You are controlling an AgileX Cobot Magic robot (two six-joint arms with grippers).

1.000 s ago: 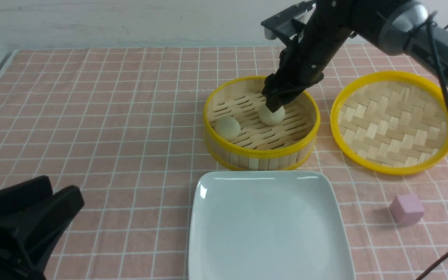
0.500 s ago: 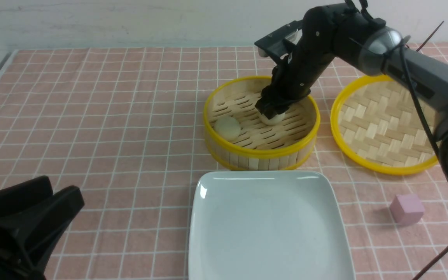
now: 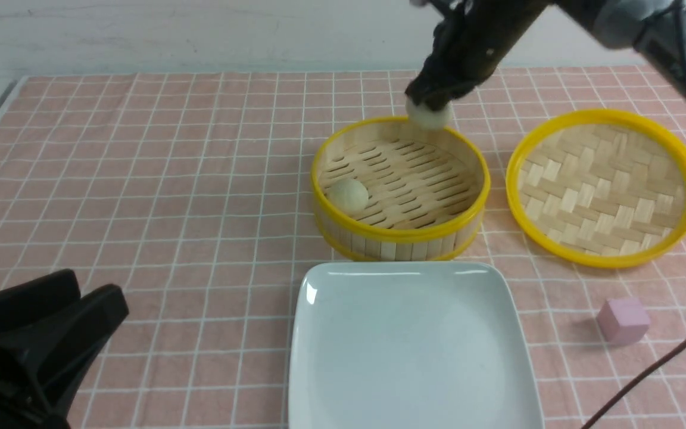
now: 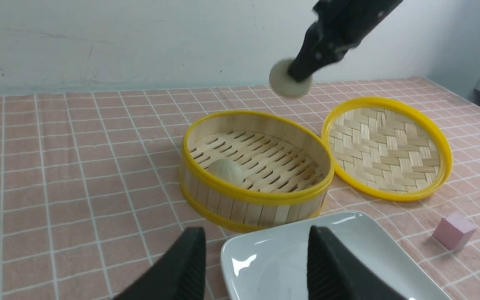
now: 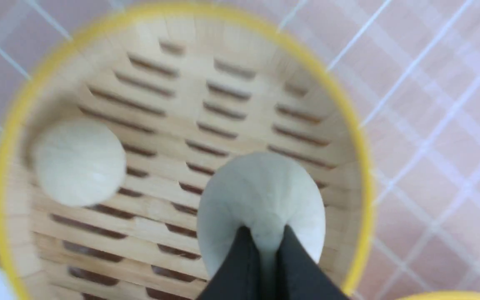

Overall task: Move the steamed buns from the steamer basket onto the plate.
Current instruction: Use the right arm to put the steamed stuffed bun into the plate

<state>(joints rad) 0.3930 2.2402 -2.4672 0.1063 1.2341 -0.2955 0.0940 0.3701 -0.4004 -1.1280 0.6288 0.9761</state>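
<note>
My right gripper (image 3: 429,102) is shut on a cream steamed bun (image 3: 430,115) and holds it in the air above the far rim of the steamer basket (image 3: 399,233). From the right wrist, the pinched bun (image 5: 261,200) bulges round the closed black fingers (image 5: 240,266), with the basket floor below. The second bun (image 3: 348,195) lies inside the basket by its left wall. The white square plate (image 3: 319,381) sits bare in front of the basket. My left gripper (image 4: 254,254) stands open and holds nothing, high at the near left, its fingers (image 3: 81,310) over the cloth.
A shallow yellow-rimmed woven lid (image 3: 604,186) lies right of the basket. A small pink cube (image 3: 623,320) rests on the checked pink cloth, right of the plate. A wall runs along the table's far edge.
My right gripper came down round the bun on the basket floor, shut on it and lifted it up and back out of the basket. The left arm has not moved.
</note>
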